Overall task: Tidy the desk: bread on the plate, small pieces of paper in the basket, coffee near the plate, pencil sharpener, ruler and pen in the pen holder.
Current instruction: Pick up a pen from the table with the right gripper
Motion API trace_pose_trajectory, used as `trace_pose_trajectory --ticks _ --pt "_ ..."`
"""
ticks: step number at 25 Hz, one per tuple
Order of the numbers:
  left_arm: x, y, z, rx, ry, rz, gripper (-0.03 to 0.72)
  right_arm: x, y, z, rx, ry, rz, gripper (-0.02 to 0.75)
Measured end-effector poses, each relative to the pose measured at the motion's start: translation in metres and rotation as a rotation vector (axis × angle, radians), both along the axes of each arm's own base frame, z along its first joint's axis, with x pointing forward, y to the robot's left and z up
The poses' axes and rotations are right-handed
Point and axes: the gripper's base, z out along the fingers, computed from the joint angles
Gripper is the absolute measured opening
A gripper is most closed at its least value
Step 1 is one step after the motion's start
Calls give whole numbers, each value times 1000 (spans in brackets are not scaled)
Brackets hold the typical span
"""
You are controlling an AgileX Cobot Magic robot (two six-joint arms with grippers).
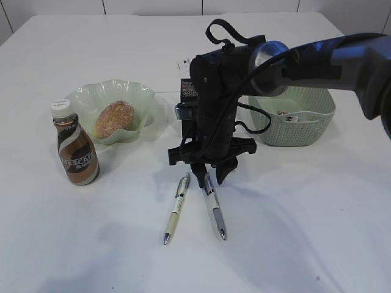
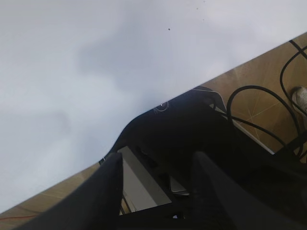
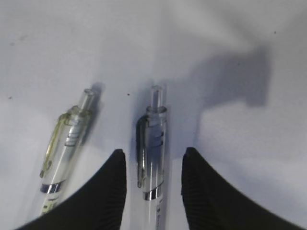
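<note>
The white desk (image 1: pixel 317 213) is seen carrying everything, and places are given here from the plate (image 1: pixel 91 97), the pale green dish with a wavy rim toward the far left. The right arm (image 1: pixel 342 61) is stretched in from the right, well to the right of the plate, and its black tool (image 1: pixel 205 174) is lowered to the desk in front of and right of the plate; its fingers (image 3: pixel 103 191) are held apart on either side of the clear grey pen (image 1: pixel 214 204), with a gap showing between each finger and the barrel, so nothing is clamped. The basket (image 1: pixel 299 119), pale green and woven-look, is placed far to the right of the plate at about the same depth, and small bits are seen inside it. The coffee (image 1: pixel 74 143), a brown bottle with a white cap, is stood upright just in front of the plate, at its left. The bread (image 1: pixel 113 119), golden-brown and sugar-dusted, is laid in the plate. A second pen (image 1: pixel 176 210) with a yellowish clip is laid just left of the grey one, the two being apart. The left tool (image 2: pixel 156 191) is shown only in its wrist view, past the desk's edge, its fingers spread with nothing between them.
</note>
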Motion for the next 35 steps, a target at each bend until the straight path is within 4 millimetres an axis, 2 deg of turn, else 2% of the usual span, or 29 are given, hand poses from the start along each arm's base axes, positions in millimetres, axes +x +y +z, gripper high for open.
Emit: trace_pose_trajectory --ticks 35 --pt "-1 0 0 4 12 -4 328 -1 -2 0 -18 13 4 317"
